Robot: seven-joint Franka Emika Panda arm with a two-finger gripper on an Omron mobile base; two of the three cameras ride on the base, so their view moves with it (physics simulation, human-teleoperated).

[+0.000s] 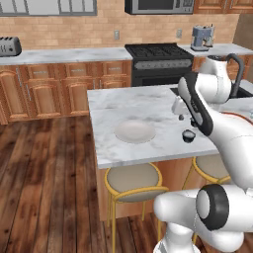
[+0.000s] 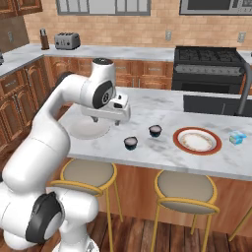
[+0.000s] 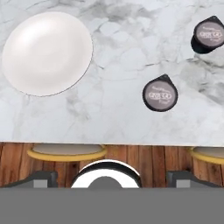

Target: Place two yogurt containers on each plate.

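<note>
Marble worktop point(image 2: 162, 152) lies under me, an island with stools along its near edge. My jaws point(image 3: 109, 177) hang above that near edge, between the pale plate and the nearer dark cup. In the hand view only the two dark finger tips point(image 3: 41, 178) show, set wide apart at the bottom, with nothing between them, so my jaws are open and hold nothing.

The plain grey-beige plate point(image 3: 47, 52) sits toward the left end of the worktop, a little back from the near edge, and it is bare. In the left base view the same plate point(image 1: 135, 132) lies left of my forearm.

Two dark yogurt cups with pale tops stand on the bare marble. The nearer dark cup point(image 3: 160, 93) is close to the near edge, well apart from the grey-beige plate. The farther dark cup point(image 3: 209, 35) stands a little behind it and to its right. In the right base view they show as the nearer dark cup point(image 2: 131, 143) and the farther dark cup point(image 2: 155, 130), near each other but not touching.

The red-rimmed plate point(image 2: 197, 140) lies right of the farther cup, also bare. A light blue boxy yogurt container point(image 2: 238, 138) sits just beyond that plate, toward the right end of the worktop.
</note>
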